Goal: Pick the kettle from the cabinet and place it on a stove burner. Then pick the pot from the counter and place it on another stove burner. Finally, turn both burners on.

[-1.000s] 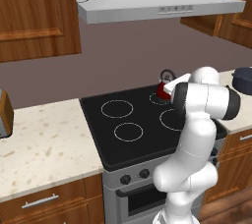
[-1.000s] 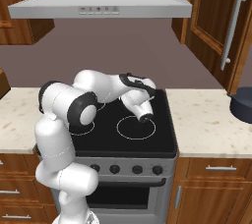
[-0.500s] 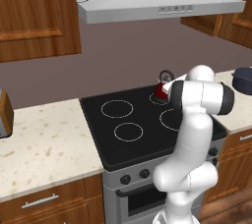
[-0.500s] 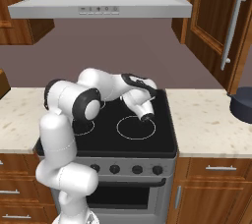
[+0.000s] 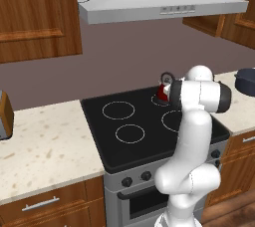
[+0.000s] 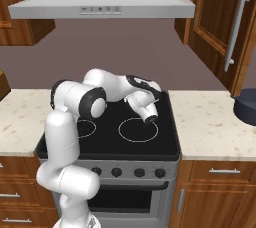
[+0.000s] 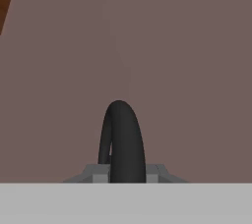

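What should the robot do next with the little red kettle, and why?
Probably lower the kettle the last bit onto the stove burner and then open the claw. The claw is shut on the kettle's black handle, and the kettle already sits over the back right circle of the cooktop. The pot waits on the counter.

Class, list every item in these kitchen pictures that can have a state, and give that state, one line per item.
kettle: upright over the back right of the cooktop, held by its handle
gripper: shut on the kettle's black handle
pot: upright on the counter, no lid
cabinet: door open
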Tool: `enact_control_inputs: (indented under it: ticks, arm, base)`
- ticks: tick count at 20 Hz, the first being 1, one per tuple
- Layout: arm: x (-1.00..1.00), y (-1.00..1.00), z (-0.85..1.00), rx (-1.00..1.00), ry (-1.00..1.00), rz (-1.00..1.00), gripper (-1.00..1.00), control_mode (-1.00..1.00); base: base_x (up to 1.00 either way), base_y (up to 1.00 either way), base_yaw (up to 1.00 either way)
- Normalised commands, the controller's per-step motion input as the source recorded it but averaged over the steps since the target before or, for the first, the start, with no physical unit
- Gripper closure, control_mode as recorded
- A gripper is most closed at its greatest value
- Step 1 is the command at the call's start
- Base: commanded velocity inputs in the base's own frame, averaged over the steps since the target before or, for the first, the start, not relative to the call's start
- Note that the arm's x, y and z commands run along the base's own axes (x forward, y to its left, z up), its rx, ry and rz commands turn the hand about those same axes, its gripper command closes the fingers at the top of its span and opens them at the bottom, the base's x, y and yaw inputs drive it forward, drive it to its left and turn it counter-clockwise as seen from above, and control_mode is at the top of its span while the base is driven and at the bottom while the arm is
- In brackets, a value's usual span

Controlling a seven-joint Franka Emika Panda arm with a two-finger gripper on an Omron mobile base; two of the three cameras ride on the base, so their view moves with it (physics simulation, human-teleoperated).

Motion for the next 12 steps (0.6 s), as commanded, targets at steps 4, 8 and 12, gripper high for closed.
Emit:
enact_control_inputs:
  ticks: [4,8,12]
  arm:
    - [0.19,-0.03,-0.12,0.0,0.0,0.0,1.0,-1.0]
    - [0.2,-0.02,-0.13,0.0,0.0,0.0,1.0,-1.0]
    - [0.18,0.0,-0.13,0.0,0.0,0.0,1.0,-1.0]
  base:
    - [0.0,0.0,0.0]
    - [0.0,0.0,0.0]
    - [0.0,0.0,0.0]
